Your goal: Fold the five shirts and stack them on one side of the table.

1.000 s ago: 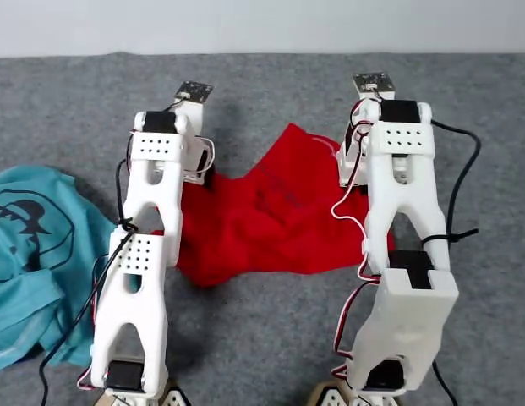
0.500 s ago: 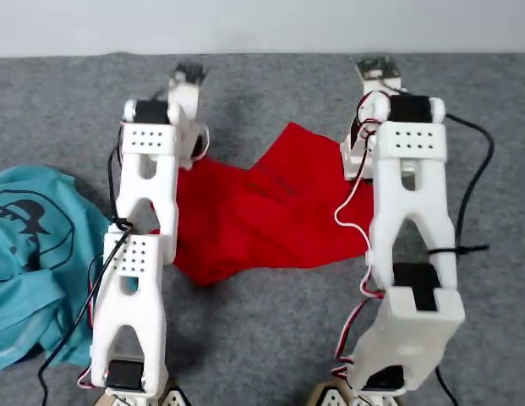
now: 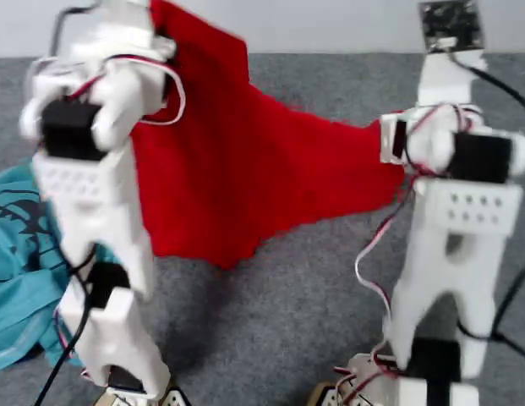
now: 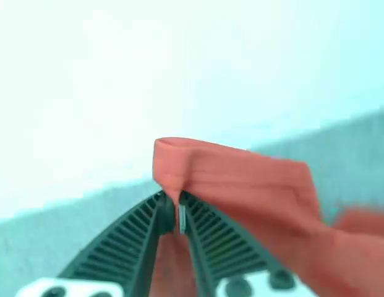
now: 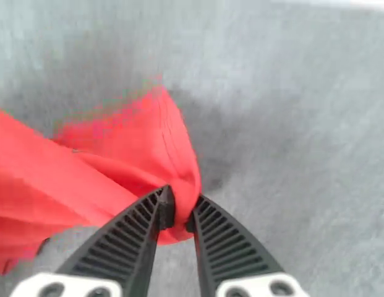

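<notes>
Grey felt-covered table [image 3: 279, 338], seen from above, with two white arms rising from its near edge. Red shirt [image 3: 237, 169]: the largest item on the table, stretched as a broad sheet between the two arms and clear of the surface along its upper edge. One corner is held high at the far left, the other lower at the right, and a loose lobe hangs towards the table between the arms. Left arm [image 3: 93, 169]: upright, its wrist at the top of the high view, partly in front of the second garment. Right arm [image 3: 465, 211]: upright at the right side, its wrist level with the right-hand corner of the red shirt. Teal shirt [image 3: 21, 279]: crumpled flat on the table at the left edge, dark print on its front, just beside the base of the left arm and apart from the red shirt. Left gripper [image 4: 180, 207]: clenched on a folded hem of the red shirt [image 4: 241, 179], the cloth bunched above the black ribbed fingers. Right gripper [image 5: 178, 210]: clamped on a gathered corner of the red shirt [image 5: 117, 161], above the grey surface
</notes>
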You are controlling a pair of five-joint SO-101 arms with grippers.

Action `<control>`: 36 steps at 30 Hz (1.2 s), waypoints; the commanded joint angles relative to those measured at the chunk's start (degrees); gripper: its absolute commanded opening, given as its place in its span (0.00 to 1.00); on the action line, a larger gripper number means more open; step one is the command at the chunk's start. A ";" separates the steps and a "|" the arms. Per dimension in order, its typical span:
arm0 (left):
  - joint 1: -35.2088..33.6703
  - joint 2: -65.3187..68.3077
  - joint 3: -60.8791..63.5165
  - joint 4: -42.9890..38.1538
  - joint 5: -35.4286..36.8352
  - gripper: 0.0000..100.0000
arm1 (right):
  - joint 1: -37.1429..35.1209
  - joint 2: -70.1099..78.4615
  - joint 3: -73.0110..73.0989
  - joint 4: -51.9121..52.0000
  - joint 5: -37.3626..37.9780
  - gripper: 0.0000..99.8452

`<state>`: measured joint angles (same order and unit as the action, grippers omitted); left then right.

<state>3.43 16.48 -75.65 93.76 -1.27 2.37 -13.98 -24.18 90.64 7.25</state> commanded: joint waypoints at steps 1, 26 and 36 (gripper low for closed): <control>-0.09 -8.18 -2.07 -4.22 0.44 0.00 | 1.27 -7.34 -3.16 -2.07 0.53 0.01; -1.49 -29.36 -1.71 -3.25 -18.37 0.00 | 15.43 -32.22 -2.81 -14.55 6.95 0.01; -1.32 -25.85 -2.07 6.59 -24.88 0.00 | 16.57 -27.47 -2.81 -25.45 9.76 0.01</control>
<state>2.29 -9.54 -76.88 99.38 -25.36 18.02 -42.64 -25.41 67.96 14.81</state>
